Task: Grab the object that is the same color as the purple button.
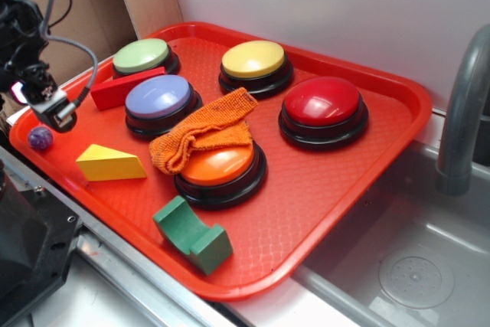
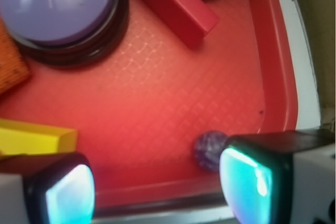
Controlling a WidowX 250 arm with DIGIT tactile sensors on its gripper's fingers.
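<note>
- Ball [image 1: 40,138] lies in the tray's [image 1: 329,212] left corner, left of the wedge block [image 1: 111,164].
- Claw [image 2: 157,187] hangs above it, one finger [image 2: 260,179] seemingly just beside it.
- Cloth [image 1: 203,139] drapes over the front button [image 1: 222,170].
- Bar block [image 1: 126,88] sits between two back-left buttons.

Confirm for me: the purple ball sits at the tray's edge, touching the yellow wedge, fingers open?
Not touching. In the wrist view the purple ball lies apart from the yellow wedge, with bare tray between them. It does sit at the edge, and the gripper is open.

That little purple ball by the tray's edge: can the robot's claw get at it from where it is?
Probably yes. The gripper is open, and the purple ball lies uncovered, though off-centre beside one finger and close to the tray rim.
</note>
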